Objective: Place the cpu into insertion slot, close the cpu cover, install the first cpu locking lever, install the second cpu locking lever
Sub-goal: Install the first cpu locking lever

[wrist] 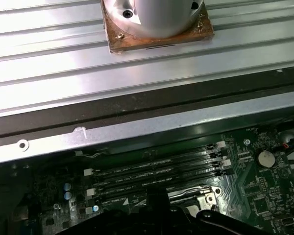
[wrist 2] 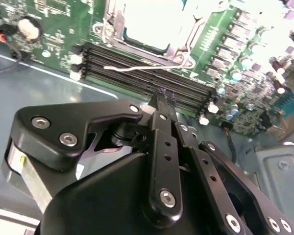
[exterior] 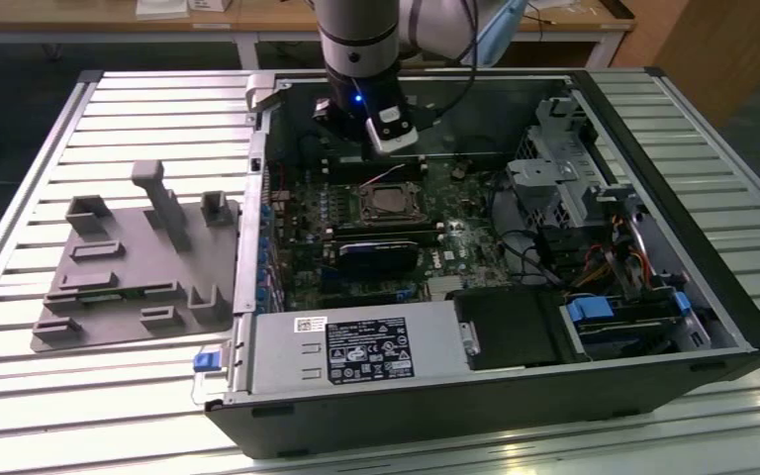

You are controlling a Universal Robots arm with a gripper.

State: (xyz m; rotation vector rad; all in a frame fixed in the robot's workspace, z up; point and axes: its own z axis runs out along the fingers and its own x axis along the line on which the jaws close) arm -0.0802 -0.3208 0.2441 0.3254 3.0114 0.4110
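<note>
The cpu [wrist 2: 154,19] lies pale and flat in the insertion slot [exterior: 387,205] on the green board. The silver cpu cover [wrist 2: 179,49] frames it and looks lowered over it. A thin pale locking lever [wrist 2: 142,67] sticks out loose across the black memory slots [wrist 2: 137,78]. My gripper [wrist 2: 162,95] hangs over those memory slots, just beyond the socket and apart from the lever. Its black fingers meet at the tips with nothing seen between them. In the exterior view the gripper [exterior: 369,148] is at the far side of the socket.
The open computer case [exterior: 697,327] lies on a slatted metal table [exterior: 37,396]. A grey parts fixture [exterior: 130,267] sits at the exterior view's left. A black card [exterior: 380,247], drive bays [exterior: 565,188] and cables crowd the case. The arm's base [wrist: 157,19] stands behind it.
</note>
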